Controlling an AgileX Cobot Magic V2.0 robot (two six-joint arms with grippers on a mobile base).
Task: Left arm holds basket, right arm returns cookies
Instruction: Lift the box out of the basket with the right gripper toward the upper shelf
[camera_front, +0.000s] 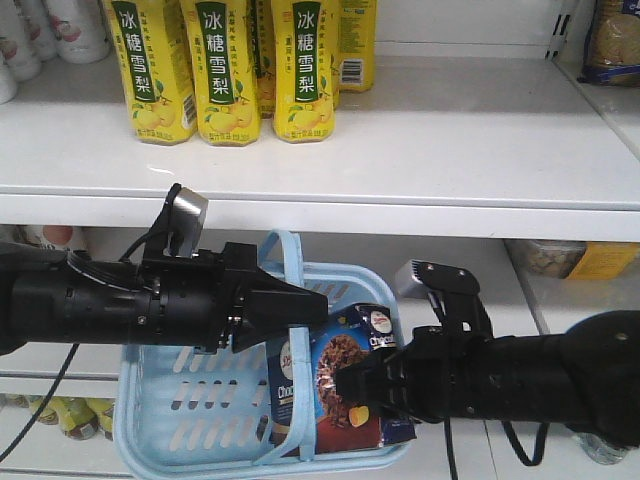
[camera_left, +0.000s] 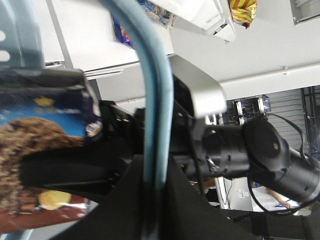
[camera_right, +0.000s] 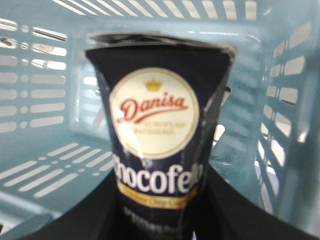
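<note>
Chocofello cookie box (camera_front: 345, 375) stood upright inside the light blue basket (camera_front: 160, 420) in the lower centre of the front view, against the basket's right-hand wall. The right gripper (camera_front: 365, 388) came in from the lower right and was clasped across the box's lower front, apparently to draw it out. The left gripper (camera_front: 305, 312) reached from the left and was clenched on the arched handle (camera_front: 285, 250), so the basket hung below the white shelf (camera_front: 450, 140). Yellow pear-drink cartons (camera_front: 228, 70) stood at the upper left of that shelf; its right part looked like the likely return place.

In the left wrist view the handle (camera_left: 155, 115) ran down the middle of the frame into the dark gripper body at the bottom. The box filled the left edge, with the black right arm (camera_left: 260, 155) behind it at the right.

In the right wrist view the box's "Danisa" logo sat at centre. Dark fingers (camera_right: 235, 210) flanked its lower part, and slotted basket walls (camera_right: 45, 100) showed on every side, so it was not yet lifted out.
</note>
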